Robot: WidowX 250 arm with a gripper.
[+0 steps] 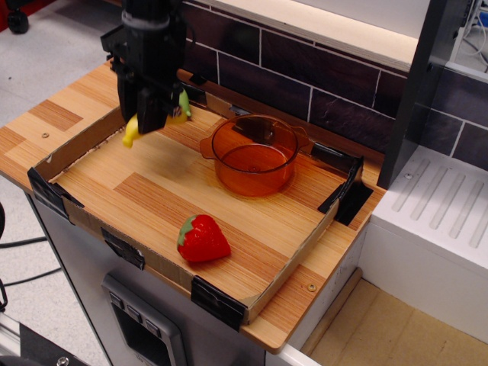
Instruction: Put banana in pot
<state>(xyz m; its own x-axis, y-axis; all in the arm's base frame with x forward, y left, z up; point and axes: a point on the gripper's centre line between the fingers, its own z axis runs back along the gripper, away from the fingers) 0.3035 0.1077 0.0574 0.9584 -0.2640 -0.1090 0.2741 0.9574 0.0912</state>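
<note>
Pincer (149, 122) clamps banana (131, 131), mostly hidden; only yellow ends show.

In the upper left of the frame, the black pincer (149, 120) grips the yellow banana (132, 132) above the desk (137, 191). The orange pot (255, 155) sits centre; a strawberry (201, 239) lies lower.

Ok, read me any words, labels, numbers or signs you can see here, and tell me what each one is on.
No text can be read.
End effector, shut on the banana: no readable label shows.
Pot: no print.
Strawberry: no print.
Tray: black corner clips, no writing.
</note>
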